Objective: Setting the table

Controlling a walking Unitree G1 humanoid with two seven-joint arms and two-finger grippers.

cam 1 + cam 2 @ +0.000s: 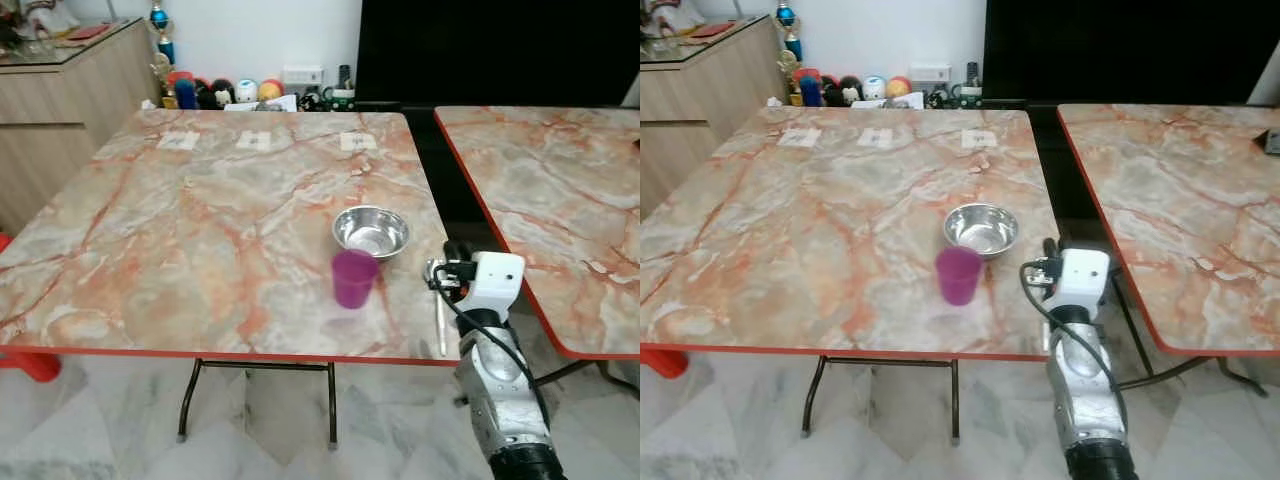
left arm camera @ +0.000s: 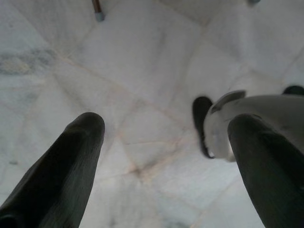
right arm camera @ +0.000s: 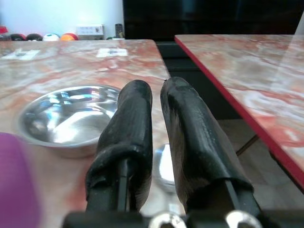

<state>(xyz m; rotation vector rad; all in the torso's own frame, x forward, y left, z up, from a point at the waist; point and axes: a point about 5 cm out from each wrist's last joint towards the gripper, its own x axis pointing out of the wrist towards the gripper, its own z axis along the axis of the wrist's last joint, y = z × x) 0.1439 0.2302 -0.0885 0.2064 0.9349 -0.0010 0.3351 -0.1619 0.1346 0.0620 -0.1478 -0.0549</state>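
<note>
- Silver and thin, the long metal spoon [image 1: 440,322] lies flat on the marble-look table with the red edge [image 1: 200,260], near its right front corner.
- Its long way runs from the front edge of the table toward the back. In my right wrist view I see its shiny round bowl end [image 3: 163,164] just under my fingers.
- My right gripper [image 3: 159,123] is right above that spoon, so my right arm is the near one. Its two black fingers sit close together with a thin gap, and they hold nothing.
- The round shiny steel bowl [image 1: 371,231] is just to the left of my right gripper, and the purple plastic cup [image 1: 353,278] stands right in front of the bowl, nearly touching it.
- My right arm reaches up from below the table edge, with the white wrist well above the table top.
- My left gripper [image 2: 166,156] hangs down by the white tiled floor [image 2: 142,71], fingers spread wide, holding nothing.
- I think the spoon has just been laid down, or I must go straight down to get it.
</note>
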